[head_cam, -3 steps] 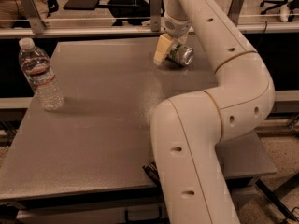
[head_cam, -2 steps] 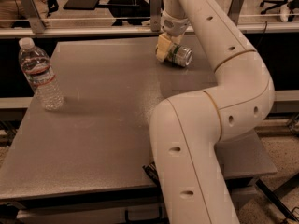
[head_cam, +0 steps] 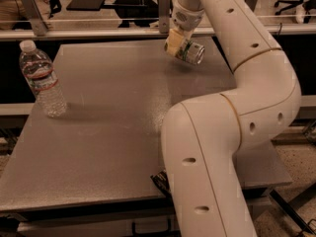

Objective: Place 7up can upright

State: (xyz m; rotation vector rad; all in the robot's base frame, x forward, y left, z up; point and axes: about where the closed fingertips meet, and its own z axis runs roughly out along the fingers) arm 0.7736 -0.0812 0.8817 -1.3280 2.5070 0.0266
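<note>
Lifts the 7up can (head_cam: 190, 52) a little higher than one second ago, so that now it hangs just above the table (head_cam: 98, 132) and no more lies on it. Holds it with the gripper (head_cam: 179, 47) over the far right part of the table, near the back edge. Presses the cream-coloured fingers (head_cam: 171, 42) closed on the body of the can, from its left and upper side. Keeps the can tilted, almost on its side and not upright, with one shiny end turned to the right and toward the camera. Throws a soft shadow on the grey surface just below the can. Reaches there with the white arm (head_cam: 256, 68), which bends over the right side of the table and fills the front right of the view. Leaves the water bottle (head_cam: 42, 78) standing upright near the left edge, cap on, well apart from the can. Covers partly, with the lower arm, a flat black wrapper (head_cam: 159, 181) at the front edge of the table.
</note>
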